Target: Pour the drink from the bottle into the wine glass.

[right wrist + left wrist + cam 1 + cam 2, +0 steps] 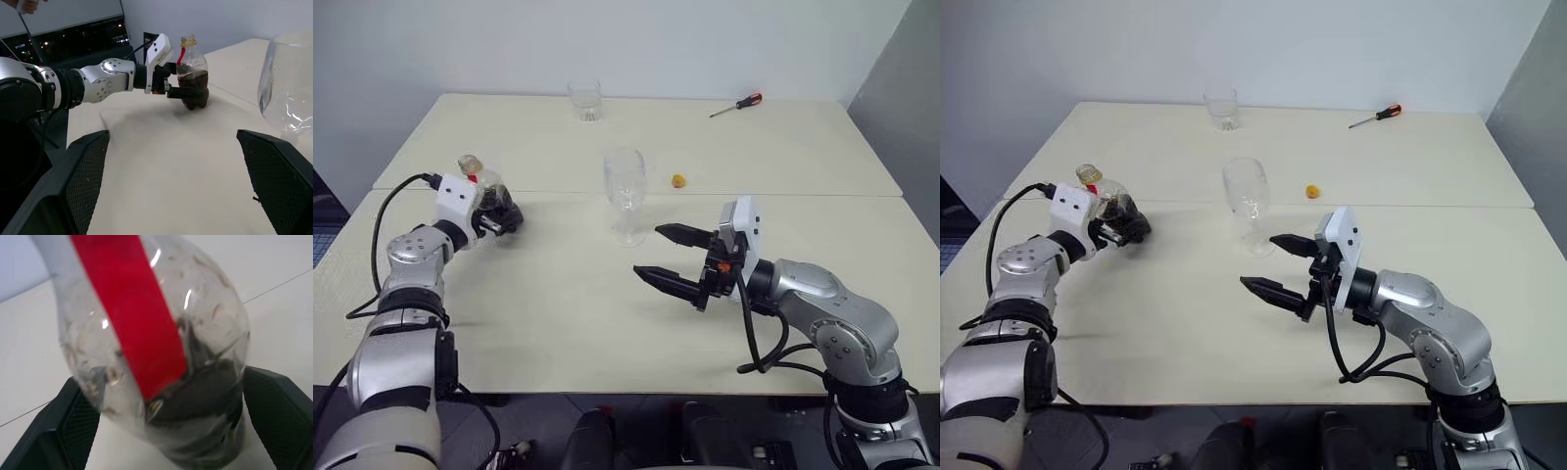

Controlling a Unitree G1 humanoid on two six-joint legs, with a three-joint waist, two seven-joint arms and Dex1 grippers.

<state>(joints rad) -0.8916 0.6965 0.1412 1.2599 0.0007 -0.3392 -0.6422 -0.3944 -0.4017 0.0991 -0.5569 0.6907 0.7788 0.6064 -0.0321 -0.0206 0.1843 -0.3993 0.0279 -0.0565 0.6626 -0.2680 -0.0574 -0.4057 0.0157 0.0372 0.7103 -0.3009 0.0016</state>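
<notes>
Right pincer spread wide beside wine glass, bottle standing between left pincer's parted fingers

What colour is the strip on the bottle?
Red. The strip runs down the clear bottle; the left wrist view shows it best.

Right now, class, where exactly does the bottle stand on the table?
The bottle stands upright on the table's left side, between the open fingers of the left gripper, with the wine glass off to its right near the middle.
</notes>
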